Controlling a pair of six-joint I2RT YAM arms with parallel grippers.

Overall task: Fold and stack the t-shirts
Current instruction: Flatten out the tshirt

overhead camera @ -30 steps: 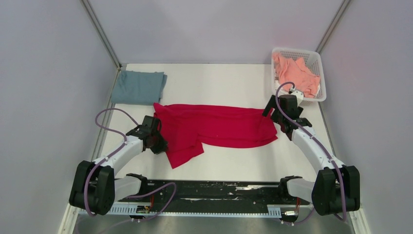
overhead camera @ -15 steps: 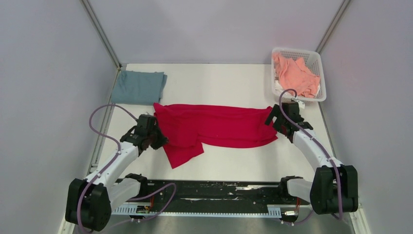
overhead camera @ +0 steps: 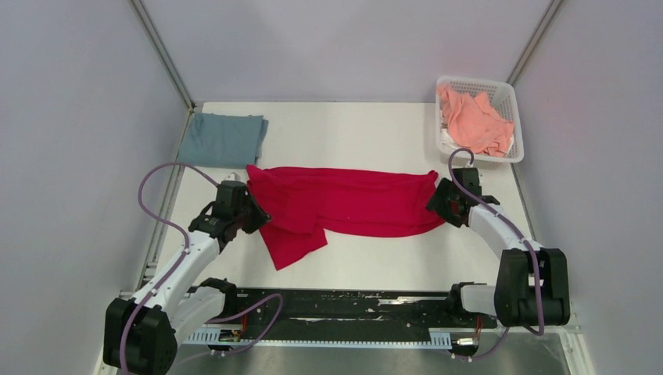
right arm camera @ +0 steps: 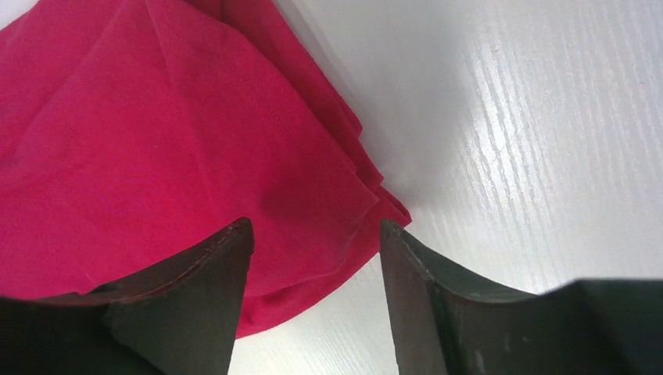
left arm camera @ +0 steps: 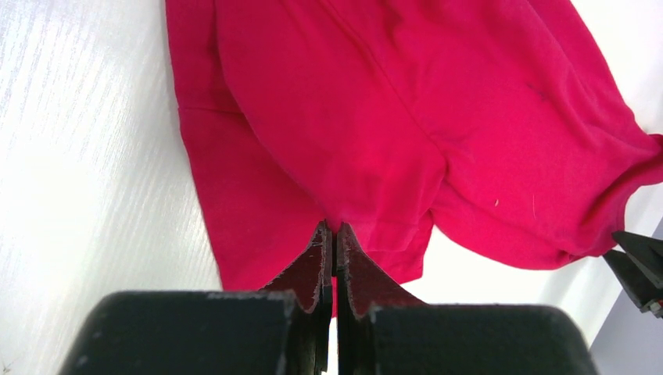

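Note:
The crimson red t-shirt (overhead camera: 344, 201) lies stretched across the middle of the table, with one flap hanging toward the near edge. My left gripper (overhead camera: 249, 211) is at its left end, and in the left wrist view the gripper (left arm camera: 335, 228) is shut on a pinch of the red cloth (left arm camera: 375, 117). My right gripper (overhead camera: 438, 201) is open at the shirt's right end; in the right wrist view the gripper (right arm camera: 313, 224) straddles the red hem (right arm camera: 156, 156). The dusty blue-grey t-shirt (overhead camera: 223, 139) lies folded at the back left. The salmon pink t-shirt (overhead camera: 473, 119) is crumpled in the basket.
The white mesh basket (overhead camera: 478, 81) stands at the back right corner. Grey walls close in the table on three sides. A black rail (overhead camera: 336, 301) with the arm bases runs along the near edge.
My left gripper has moved a little away from the near edge, along the shirt's left end. My right gripper has moved from beside the basket toward me, to the shirt's right end.

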